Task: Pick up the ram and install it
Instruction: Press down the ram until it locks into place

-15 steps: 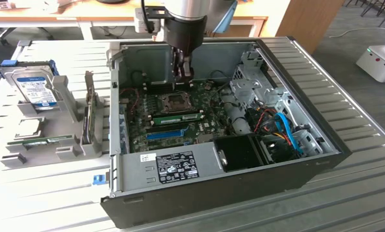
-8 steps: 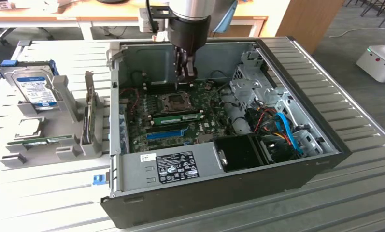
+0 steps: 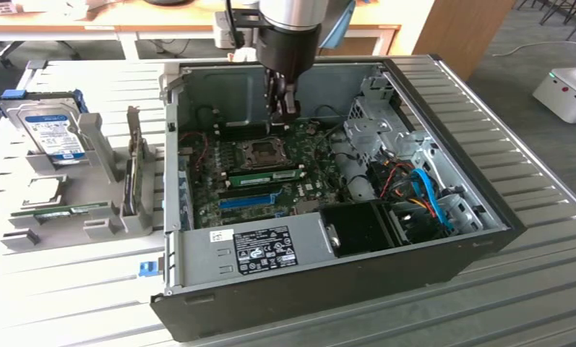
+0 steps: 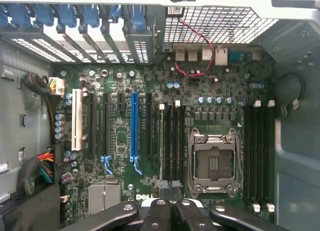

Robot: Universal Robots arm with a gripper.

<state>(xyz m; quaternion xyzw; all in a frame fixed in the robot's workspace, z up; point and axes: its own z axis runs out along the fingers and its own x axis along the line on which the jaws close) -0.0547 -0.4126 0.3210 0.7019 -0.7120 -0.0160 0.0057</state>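
One ram [image 3: 268,176], a thin green stick, sits in a slot on the motherboard [image 3: 312,191] just in front of the CPU socket [image 3: 264,152]. In the wrist view that ram [image 4: 161,141] shows edge-on as a pale line in the bank of black slots. A second ram [image 3: 71,211] lies in the grey holder [image 3: 105,228] outside the case. My gripper [image 3: 285,105] hangs inside the open case above the board, behind the socket and clear of the seated ram. Its black fingers [image 4: 159,216] are shut together with nothing between them.
The black PC case [image 3: 480,242] lies open on a slatted metal table [image 3: 548,296]. The holder also carries a hard drive [image 3: 51,130] with a blue label and an upright card [image 3: 131,173]. Cables and drive bays crowd the case's right side in the exterior view.
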